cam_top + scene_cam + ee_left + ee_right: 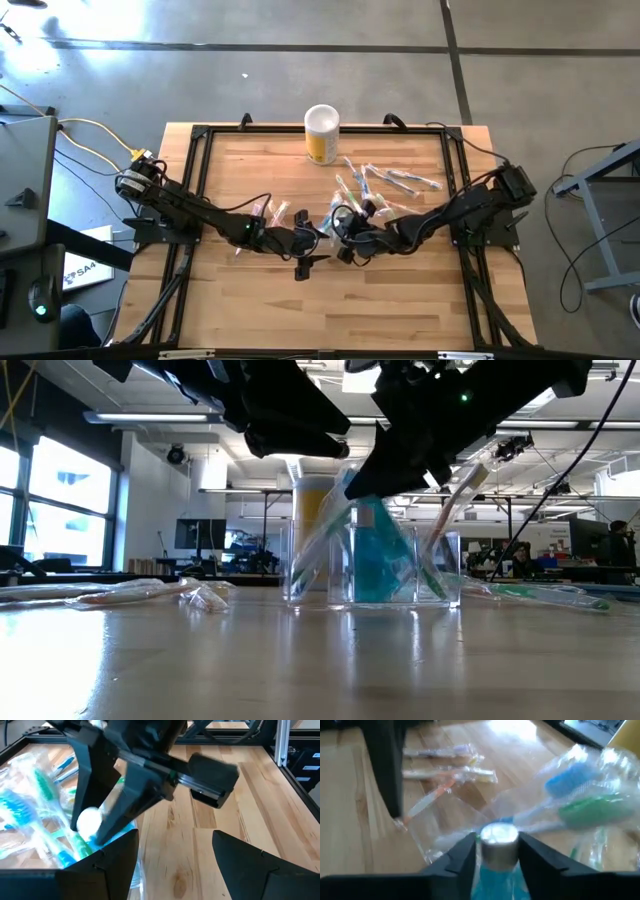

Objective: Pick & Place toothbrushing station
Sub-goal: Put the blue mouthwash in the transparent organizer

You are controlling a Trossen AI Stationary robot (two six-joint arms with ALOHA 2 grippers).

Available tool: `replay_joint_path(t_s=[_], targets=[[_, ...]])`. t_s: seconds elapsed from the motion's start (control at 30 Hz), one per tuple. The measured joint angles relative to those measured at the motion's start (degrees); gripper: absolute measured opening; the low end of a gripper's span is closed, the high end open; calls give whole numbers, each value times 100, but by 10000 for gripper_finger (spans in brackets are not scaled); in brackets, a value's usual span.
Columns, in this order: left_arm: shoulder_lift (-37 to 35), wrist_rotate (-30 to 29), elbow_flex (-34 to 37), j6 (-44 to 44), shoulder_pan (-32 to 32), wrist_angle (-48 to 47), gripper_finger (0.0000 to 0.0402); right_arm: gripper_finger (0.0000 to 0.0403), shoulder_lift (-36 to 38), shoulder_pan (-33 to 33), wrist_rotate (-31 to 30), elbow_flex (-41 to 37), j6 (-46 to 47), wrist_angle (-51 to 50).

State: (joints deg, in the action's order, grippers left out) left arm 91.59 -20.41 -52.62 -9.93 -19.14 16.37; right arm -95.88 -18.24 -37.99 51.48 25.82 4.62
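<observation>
A clear rigid holder (pixel 372 575) stands mid-table with several toothbrushes (pixel 20 810) and a teal toothpaste tube (pixel 375 555) in it. My right gripper (pixel 497 840) comes from the table's right, shut on the tube's white cap at the holder's mouth. My left gripper (pixel 175 834) comes from the left and stands open beside the holder (pixel 35 780), bare table between its fingers. One of its fingers (pixel 107 865) is at the holder's edge; I cannot tell whether it touches. In the high view the two grippers (pixel 305 245) (pixel 348 232) meet at the table's middle. My right gripper pinches the tube's white cap (pixel 498 836) between its two fingers, one on each side. The fingers slant down from the table's right. The teal body (pixel 495 880) hangs below the cap inside the holder, about upright.
A white and yellow cylinder (pixel 322 133) stands at the far edge. Loose wrapped toothbrushes lie at the far right (pixel 395 180) and left of centre (pixel 268 210). A black frame (pixel 200 150) runs round the table. The near half of the wood is bare.
</observation>
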Motion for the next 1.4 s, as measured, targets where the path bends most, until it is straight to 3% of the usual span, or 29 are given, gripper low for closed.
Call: replay_joint_path(t_s=[0.17,0.33,0.47,0.8,0.97,1.13,1.4], targets=[[0,-1,0,0,0,12,248,196,-7,-2,83,-11,-4,9],[-2,-1,0,-63,0,14,248,227,61,-2,48,-11,-7,9],[-2,-1,0,-68,0,12,248,222,226,-24,-70,-11,-49,-7],[-4,-1,2,-66,0,12,248,142,299,-10,217,-11,-53,-127],[-4,-1,2,-66,0,14,248,125,299,34,221,-11,-52,-117],[-4,-1,2,-83,0,14,248,134,278,40,240,-11,-35,-138],[-4,-2,2,-85,0,16,248,193,273,73,262,-11,-55,-201]])
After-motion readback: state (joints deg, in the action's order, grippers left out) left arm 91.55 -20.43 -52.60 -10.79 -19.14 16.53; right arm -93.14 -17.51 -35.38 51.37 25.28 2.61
